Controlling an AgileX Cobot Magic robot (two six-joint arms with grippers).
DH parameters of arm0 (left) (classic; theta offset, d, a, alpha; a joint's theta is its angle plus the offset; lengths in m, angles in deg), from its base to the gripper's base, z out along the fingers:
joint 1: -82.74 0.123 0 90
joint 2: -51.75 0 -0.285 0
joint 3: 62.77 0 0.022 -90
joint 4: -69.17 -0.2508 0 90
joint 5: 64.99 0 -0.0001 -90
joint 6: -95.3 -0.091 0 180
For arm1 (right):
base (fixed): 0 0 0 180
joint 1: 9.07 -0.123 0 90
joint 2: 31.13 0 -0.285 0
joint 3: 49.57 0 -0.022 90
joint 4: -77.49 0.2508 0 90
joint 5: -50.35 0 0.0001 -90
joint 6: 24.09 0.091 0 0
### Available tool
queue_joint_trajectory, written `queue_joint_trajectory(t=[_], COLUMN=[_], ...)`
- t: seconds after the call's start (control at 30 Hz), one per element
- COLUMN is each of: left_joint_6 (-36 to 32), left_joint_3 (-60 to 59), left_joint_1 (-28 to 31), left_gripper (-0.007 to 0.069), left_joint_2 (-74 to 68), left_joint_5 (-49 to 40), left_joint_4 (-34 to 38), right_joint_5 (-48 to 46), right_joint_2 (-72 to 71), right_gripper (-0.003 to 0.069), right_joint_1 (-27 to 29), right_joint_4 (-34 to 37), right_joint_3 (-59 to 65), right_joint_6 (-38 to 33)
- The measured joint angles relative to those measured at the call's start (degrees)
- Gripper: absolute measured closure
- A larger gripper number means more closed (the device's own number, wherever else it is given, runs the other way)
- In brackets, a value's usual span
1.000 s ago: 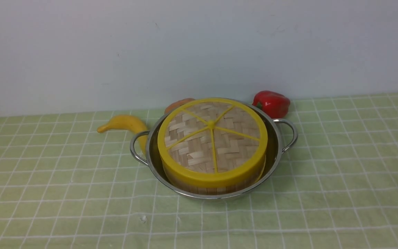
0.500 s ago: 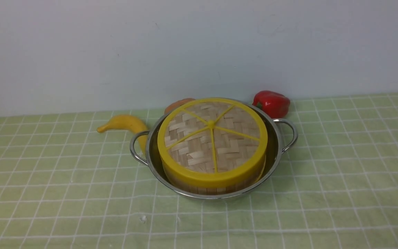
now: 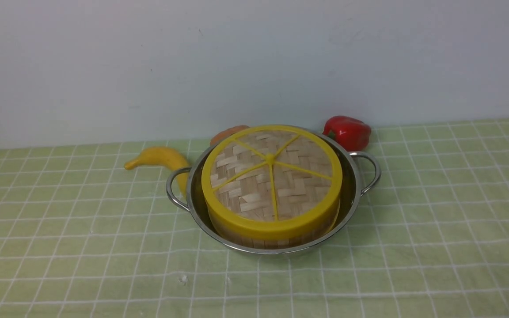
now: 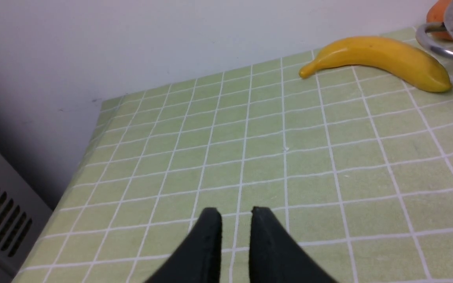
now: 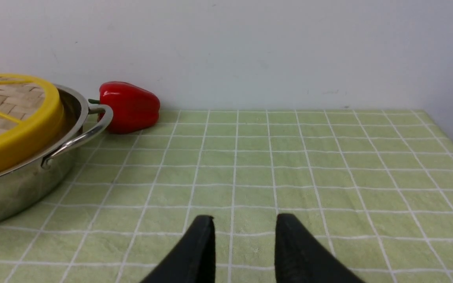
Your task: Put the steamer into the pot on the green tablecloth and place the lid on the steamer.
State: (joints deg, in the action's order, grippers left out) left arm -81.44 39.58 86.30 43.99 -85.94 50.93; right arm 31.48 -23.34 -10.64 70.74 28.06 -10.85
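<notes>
The pot point(image 3: 352, 176) stands on the green tablecloth point(image 3: 435, 229) at mid-table. The steamer point(image 3: 263, 240) sits inside it; only a strip of its slatted wall shows. The lid point(image 3: 272, 176) lies flat on the steamer and hides its contents. Neither gripper shows in the front view. My left gripper point(image 4: 236, 212) hovers empty over bare cloth to the left of the pot point(image 4: 439, 47), jaws almost together. My right gripper point(image 5: 244, 220) hovers empty over cloth to the right of the pot point(image 5: 22, 184) and lid point(image 5: 14, 133), jaws a little apart.
A yellow banana point(image 3: 157, 157) lies by the pot's left handle, also in the left wrist view point(image 4: 376, 61). A red pepper point(image 3: 347, 131) sits behind the right handle, also in the right wrist view point(image 5: 129, 107). An orange object point(image 3: 228, 132) peeks out behind the pot. A wall backs the table.
</notes>
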Motion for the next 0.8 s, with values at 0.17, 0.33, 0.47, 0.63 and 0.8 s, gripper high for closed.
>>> queue_joint_trajectory(t=[0.17,0.33,0.47,0.63,0.8], left_joint_6=[0.00,0.00,0.00,0.00,0.00], left_joint_3=[0.00,0.00,0.00,0.00,0.00], left_joint_1=[0.00,0.00,0.00,0.00,0.00], left_gripper=[0.0507,0.0498,0.0496,0.0486,0.0480], left_joint_2=[0.00,0.00,0.00,0.00,0.00], left_joint_5=[0.00,0.00,0.00,0.00,0.00], left_joint_4=[0.00,0.00,0.00,0.00,0.00], right_joint_5=[0.02,0.02,0.02,0.02,0.02], right_joint_2=[0.00,0.00,0.00,0.00,0.00], right_gripper=[0.0419,0.0419,0.0419,0.0419,0.0419], right_joint_1=[0.00,0.00,0.00,0.00,0.00], right_joint_4=[0.04,0.04,0.04,0.04,0.04], right_joint_3=[0.05,0.05,0.05,0.05,0.05], right_joint_6=[0.00,0.00,0.00,0.00,0.00])
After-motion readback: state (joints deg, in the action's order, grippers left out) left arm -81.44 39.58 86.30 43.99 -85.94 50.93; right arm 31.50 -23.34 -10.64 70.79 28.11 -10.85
